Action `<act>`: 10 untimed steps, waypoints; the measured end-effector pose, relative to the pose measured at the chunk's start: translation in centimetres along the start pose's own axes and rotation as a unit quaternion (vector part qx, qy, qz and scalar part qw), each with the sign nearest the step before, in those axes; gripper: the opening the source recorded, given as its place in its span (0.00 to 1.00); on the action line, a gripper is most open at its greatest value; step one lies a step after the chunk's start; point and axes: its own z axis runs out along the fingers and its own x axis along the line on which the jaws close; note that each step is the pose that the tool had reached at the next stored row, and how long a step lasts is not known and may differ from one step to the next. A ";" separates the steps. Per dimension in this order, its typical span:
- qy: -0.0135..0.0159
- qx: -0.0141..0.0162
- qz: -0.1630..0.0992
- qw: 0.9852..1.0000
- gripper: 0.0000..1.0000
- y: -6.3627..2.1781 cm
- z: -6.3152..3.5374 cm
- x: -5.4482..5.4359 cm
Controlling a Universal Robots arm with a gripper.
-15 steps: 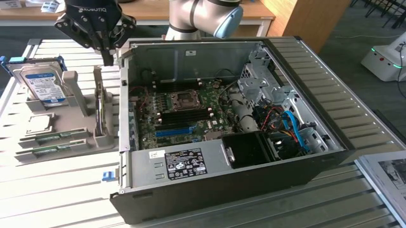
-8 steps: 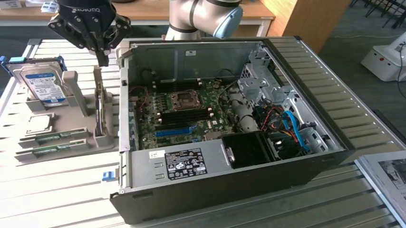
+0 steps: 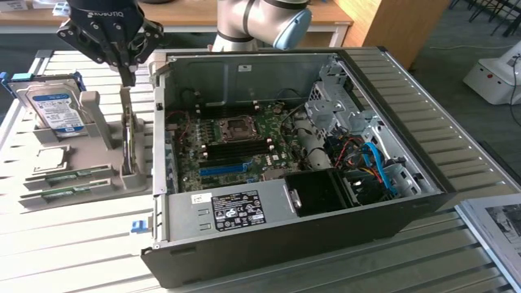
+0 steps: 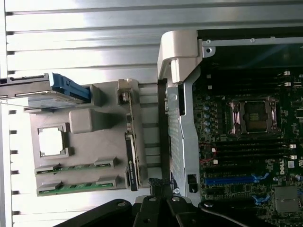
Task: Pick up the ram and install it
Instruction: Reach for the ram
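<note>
Jaws pinched shut, empty; gripper (image 3: 128,77) tips merge with dark background. Ram sticks (image 3: 65,178): ends tucked under grey tray (image 3: 94,149) clips, chips unreadable. Sticks stand on edge, well apart from jaws, 7 o'clock in exterior view.

Closed jaws hover above the gray holder (image 3: 89,152).

Pretty clearly a robotics lab or test workshop: a robot arm (image 3: 262,21) by a slatted metal worktop (image 3: 73,244), a gutted PC case (image 3: 285,247), a grey parts holder (image 3: 91,160) with a hard drive (image 3: 55,110), and wooden desks (image 3: 189,13) behind.
</note>
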 end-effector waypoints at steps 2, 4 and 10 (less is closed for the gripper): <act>0.000 0.000 0.000 1.000 0.10 -0.01 0.05 0.1; 0.000 0.000 0.000 1.000 0.10 -0.02 0.11 0.3; 0.000 0.000 0.000 1.000 0.10 -0.08 0.21 0.9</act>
